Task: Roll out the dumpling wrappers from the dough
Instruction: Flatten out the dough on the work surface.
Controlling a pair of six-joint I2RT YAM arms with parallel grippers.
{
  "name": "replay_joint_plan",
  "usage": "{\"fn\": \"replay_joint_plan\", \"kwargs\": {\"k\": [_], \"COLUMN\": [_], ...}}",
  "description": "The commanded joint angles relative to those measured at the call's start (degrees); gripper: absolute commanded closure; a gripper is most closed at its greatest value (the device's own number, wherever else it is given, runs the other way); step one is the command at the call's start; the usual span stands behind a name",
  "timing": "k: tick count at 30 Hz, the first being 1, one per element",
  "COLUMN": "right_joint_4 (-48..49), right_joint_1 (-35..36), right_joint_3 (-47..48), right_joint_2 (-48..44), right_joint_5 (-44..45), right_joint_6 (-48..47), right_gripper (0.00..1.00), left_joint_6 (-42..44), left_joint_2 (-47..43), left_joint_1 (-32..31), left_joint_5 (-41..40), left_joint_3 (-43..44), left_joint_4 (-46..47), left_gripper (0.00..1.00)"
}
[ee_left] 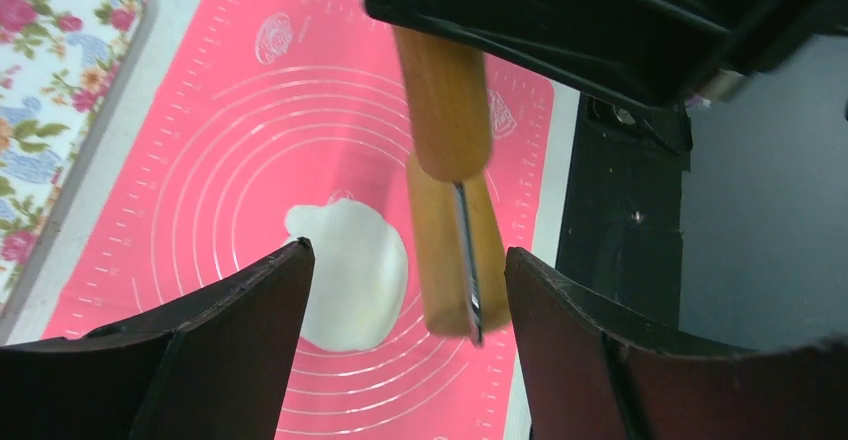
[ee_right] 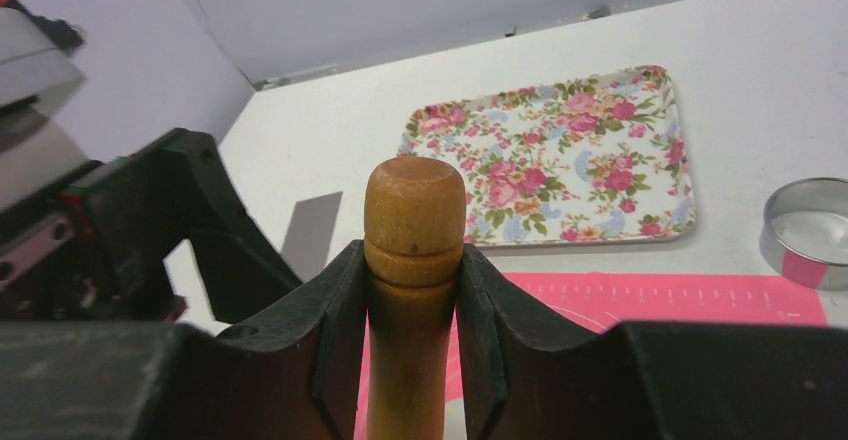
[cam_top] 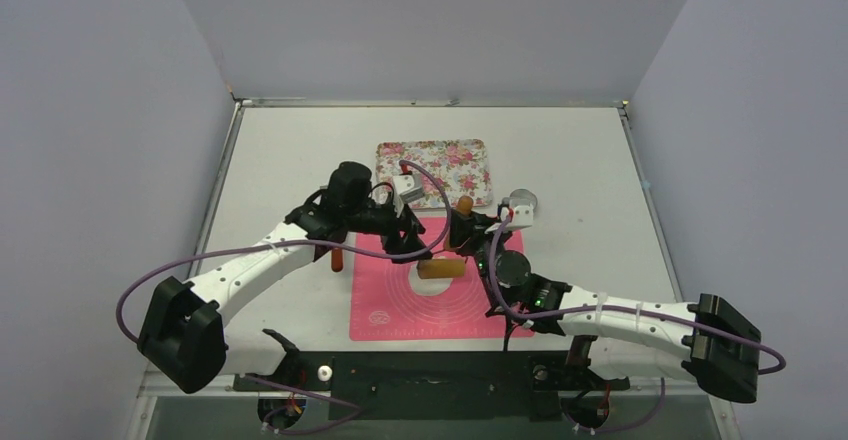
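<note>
Clamping rolling pin (ee_right: 415, 200) by far handle, right claw (ee_right: 412, 262) clenched; pin axis near-to-far, tilted. Dough (ee_left: 350, 280) on pink mat (ee_left: 200, 160) just left of barrel, under left claw (ee_left: 408, 256), fully released, nearer.

I see pink mat (ee_left: 200, 160) w/ white concentric rings + ruler ticks; dough (ee_left: 355, 270) white; rolling pin (ee_right: 412, 220) tan wood; tray (ee_right: 560, 150), beyond mat: pink roses, blue bits, cream bg; ring cutter (ee_right: 806, 260) silver.

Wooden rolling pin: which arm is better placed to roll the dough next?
Right. The right fingers grip the wooden rolling pin, barrel beside the flattened white dough on the pink mat. Left fingers hang open, empty.
</note>
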Motion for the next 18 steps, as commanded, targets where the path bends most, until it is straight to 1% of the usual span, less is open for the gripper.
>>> {"fn": "replay_joint_plan", "kwargs": {"k": [1,4,7,9,13,15,18], "right_joint_4": [1.69,0.00,-1.11,-1.94,-1.66,-0.94,0.35], "right_joint_1": [3.38,5.42,6.00,6.09,6.14,6.14,6.11], "right_joint_3": [6.86,8.66,10.30,11.46,12.95,13.43,13.77], "right_joint_2": [-1.35,-0.43,0.52,1.18,2.63,3.11,3.04], "right_joint_5": [9.10,11.88,13.53,14.01,14.70,14.39,13.36], "right_joint_6": [2.91,5.28,6.86,7.46,6.86,6.66,6.27], "right_gripper": [1.00,1.00,1.00,1.00,1.00,1.00,1.00], "left_joint_6": [-8.04,-12.61,-14.04,-15.81,-22.47,-22.72,-20.42], "left_joint_2": [-0.87,-0.76,-0.78,-0.64,-0.49,-0.36,-0.28], "left_joint_1": [0.00,-0.12,-0.12,-0.17,-0.35,-0.62,-0.91], "left_joint_5": [-0.99,-1.59,-1.41,0.16,4.45,4.99,3.24], "left_joint_3": [4.50,5.32,7.08,7.57,7.04,7.13,6.82], "left_joint_4": [7.68,9.98,9.79,10.37,16.46,16.85,15.19], "left_gripper": [0.31,0.31,0.31,0.31,0.31,0.31,0.31]}}
